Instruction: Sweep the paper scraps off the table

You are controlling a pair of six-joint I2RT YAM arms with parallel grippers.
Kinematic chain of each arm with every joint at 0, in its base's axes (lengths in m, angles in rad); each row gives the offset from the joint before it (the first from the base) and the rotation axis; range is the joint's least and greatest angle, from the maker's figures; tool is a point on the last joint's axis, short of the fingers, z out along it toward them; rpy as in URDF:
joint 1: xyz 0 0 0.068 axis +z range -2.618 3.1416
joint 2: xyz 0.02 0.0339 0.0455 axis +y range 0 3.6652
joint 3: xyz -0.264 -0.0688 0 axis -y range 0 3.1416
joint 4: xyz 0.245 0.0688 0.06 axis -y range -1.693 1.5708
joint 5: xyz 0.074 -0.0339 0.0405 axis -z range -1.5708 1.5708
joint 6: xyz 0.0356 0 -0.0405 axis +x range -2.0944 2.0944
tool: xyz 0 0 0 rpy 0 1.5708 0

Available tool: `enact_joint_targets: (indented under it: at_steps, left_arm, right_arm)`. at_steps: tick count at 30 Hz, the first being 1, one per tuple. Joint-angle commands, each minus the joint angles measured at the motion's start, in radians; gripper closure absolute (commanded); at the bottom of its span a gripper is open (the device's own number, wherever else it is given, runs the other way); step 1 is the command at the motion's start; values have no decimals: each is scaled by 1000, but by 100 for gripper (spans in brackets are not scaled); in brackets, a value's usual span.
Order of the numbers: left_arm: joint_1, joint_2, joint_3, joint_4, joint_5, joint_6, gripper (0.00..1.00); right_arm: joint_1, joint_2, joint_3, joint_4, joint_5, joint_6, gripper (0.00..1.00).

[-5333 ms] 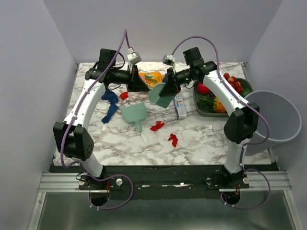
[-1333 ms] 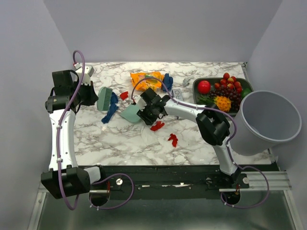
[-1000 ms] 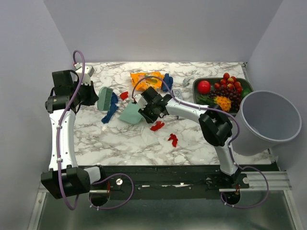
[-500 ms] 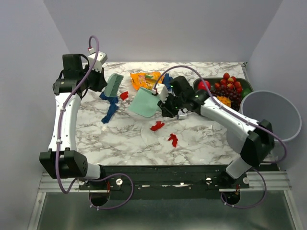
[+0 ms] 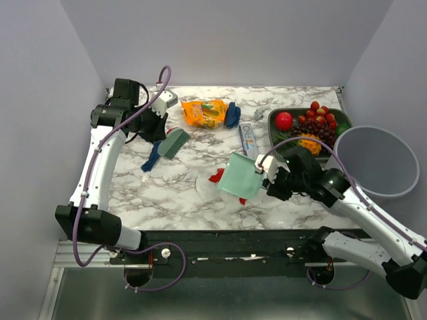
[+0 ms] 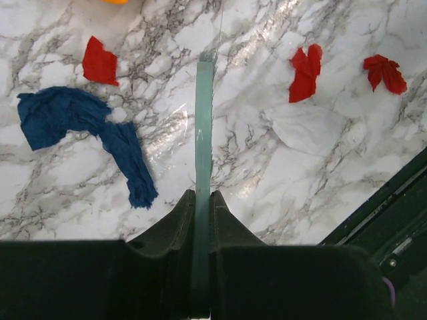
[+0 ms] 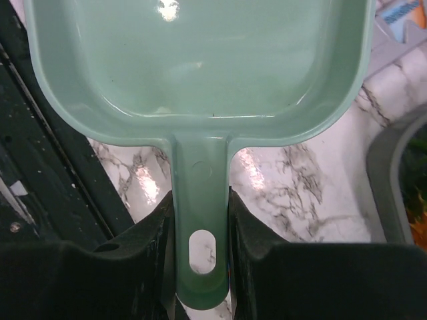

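My left gripper [image 5: 160, 133] is shut on a green brush [image 5: 173, 142] and holds it over the table [image 5: 147, 193] at the back left. The left wrist view shows the brush [image 6: 203, 120] edge-on between the fingers. Below it lie a dark blue scrap [image 6: 80, 120], three red scraps [image 6: 100, 61] [image 6: 305, 70] [image 6: 384, 72] and a white scrap [image 6: 307, 130]. My right gripper [image 5: 270, 181] is shut on the handle of the green dustpan [image 5: 240, 177], held above the front middle. The dustpan [image 7: 200, 60] is empty. A red scrap [image 5: 215, 176] lies by its left edge. Another blue scrap [image 5: 232, 115] lies at the back.
An orange snack bag [image 5: 205, 112] lies at the back. A long box [image 5: 249, 139] lies mid-table. A dark tray [image 5: 277, 143] with fruit stands at the back right, its rim also in the right wrist view [image 7: 393, 173]. A grey bin [image 5: 377, 160] stands off the table's right edge.
My right gripper has carried the dustpan from the table's middle toward the front right. My left gripper has swung the brush right and down, over the blue scrap.
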Motion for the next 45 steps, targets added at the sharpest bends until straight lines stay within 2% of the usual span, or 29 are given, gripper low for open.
enact_joint_targets:
  at_steps: [1, 5, 9, 10, 13, 16, 19, 24, 30, 32, 33, 35, 36, 37, 39, 40, 45]
  left_arm:
    - [-29, -5, 30, -123, 36, 35, 100]
    - [-72, 5, 96, -146, 90, 34, 100]
    - [-107, 26, 78, -58, 142, 9, 100]
    - [-118, 38, 67, -35, 151, -9, 100]
    - [-148, 63, 61, 57, 220, -135, 100]
    - [-164, 60, -13, 189, 323, -281, 100]
    - [-188, 40, -103, 318, 331, -383, 100]
    - [-227, 49, -158, 456, 388, -439, 100]
    - [-340, 147, -163, 697, 451, -714, 100]
    - [-381, 208, -158, 757, 455, -793, 100]
    - [-415, 225, -166, 862, 454, -918, 100]
    - [-443, 271, -222, 1014, 428, -1063, 100]
    - [-475, 287, -241, 1170, 406, -1142, 100]
    - [-493, 316, -255, 1234, 388, -1242, 100]
    - [-530, 351, -258, 1343, 322, -1321, 100]
    - [-564, 404, -244, 1357, 313, -1391, 100]
    - [-636, 498, -175, 1433, 227, -1520, 100]
  right_arm:
    - [-8, -87, -46, 17, 144, -11, 99]
    - [-47, -137, 14, 45, 224, 75, 100]
    - [-50, -156, 125, 36, 278, 150, 99]
    - [-70, -121, 150, 21, 320, 179, 99]
    - [-201, -67, 259, -53, 307, 205, 99]
    - [-226, -20, 301, -90, 331, 126, 99]
    - [-228, -29, 290, -108, 345, 69, 99]
    - [-254, -91, 290, -144, 393, 86, 100]
    - [-304, -64, 429, -58, 509, 116, 99]
    - [-372, -17, 503, -33, 552, 174, 99]
    - [-396, 2, 524, -27, 561, 196, 99]
    - [-453, 49, 587, -41, 548, 242, 99]
    - [-459, 62, 601, -52, 537, 250, 99]
    - [-461, 71, 609, -56, 526, 253, 99]
    - [-466, 85, 603, -52, 520, 250, 99]
    - [-466, 88, 600, -47, 525, 241, 99]
    - [-481, 123, 623, -44, 539, 227, 99]
